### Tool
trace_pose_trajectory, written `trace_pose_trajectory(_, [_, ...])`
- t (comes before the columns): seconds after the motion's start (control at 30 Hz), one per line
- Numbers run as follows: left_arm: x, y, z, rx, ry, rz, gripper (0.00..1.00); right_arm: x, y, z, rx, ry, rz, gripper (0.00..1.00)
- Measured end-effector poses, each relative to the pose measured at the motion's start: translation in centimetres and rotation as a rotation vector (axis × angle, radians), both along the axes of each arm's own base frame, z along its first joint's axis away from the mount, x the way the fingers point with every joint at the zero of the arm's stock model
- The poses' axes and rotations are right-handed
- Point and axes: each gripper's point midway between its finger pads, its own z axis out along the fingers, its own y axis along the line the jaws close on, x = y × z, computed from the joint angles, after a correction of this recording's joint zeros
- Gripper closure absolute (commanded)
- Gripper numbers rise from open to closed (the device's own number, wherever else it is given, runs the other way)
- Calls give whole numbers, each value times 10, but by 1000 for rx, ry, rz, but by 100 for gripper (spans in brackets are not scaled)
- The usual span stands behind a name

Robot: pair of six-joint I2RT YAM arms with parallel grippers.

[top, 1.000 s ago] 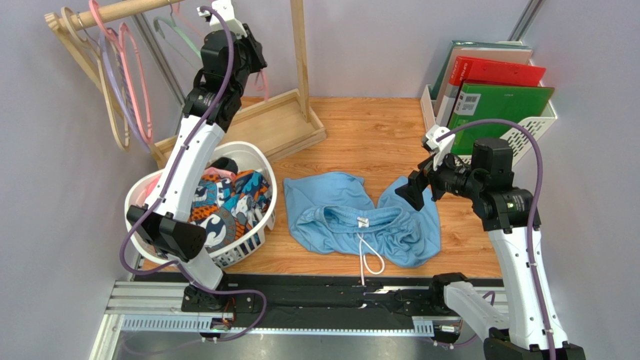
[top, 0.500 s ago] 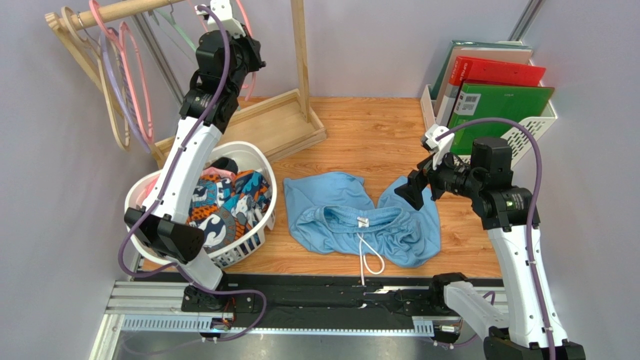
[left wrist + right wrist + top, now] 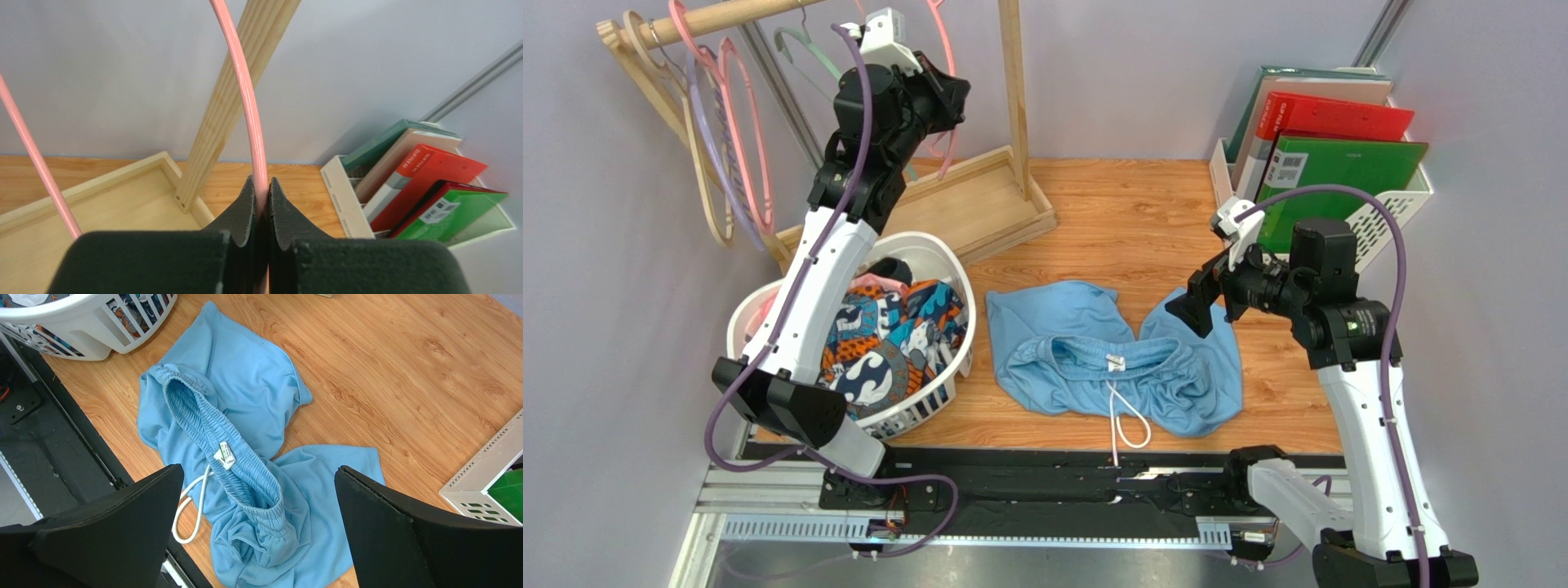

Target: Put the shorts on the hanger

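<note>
The light blue shorts (image 3: 1063, 343) lie crumpled on the wooden table, waistband open and the white drawstring trailing toward the near edge. In the right wrist view the shorts (image 3: 245, 404) sit directly below my right gripper (image 3: 258, 470), which hovers open above their right leg (image 3: 1192, 306). My left gripper (image 3: 946, 98) is raised at the back by the wooden rack, shut on the thin salmon-pink hanger (image 3: 951, 55). In the left wrist view the hanger's rod (image 3: 245, 98) runs up from between the pressed fingers of the left gripper (image 3: 260, 184). Its hook is out of view.
A white laundry basket (image 3: 952, 276) with patterned cloth stands left of the shorts. The rack's upright post (image 3: 1014, 86) and wooden base tray (image 3: 977, 208) are beside the left gripper. More hangers (image 3: 725, 110) hang at the far left. A file holder with folders (image 3: 1333, 135) stands back right.
My left gripper has closed on the pink hanger and shifted slightly up and to the right with it. The right arm and the shorts have hardly moved.
</note>
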Motion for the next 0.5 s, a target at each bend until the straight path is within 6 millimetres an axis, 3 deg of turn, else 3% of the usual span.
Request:
trace_pose_trajectory(0.27, [-39,-16,-2,-64,20,-99,100,16,3,26,100,8,-92,0])
trace_pose_trajectory(0.5, [-81,-20,-21,-97,50,-158,100,37,15,62,258,36,-143,1])
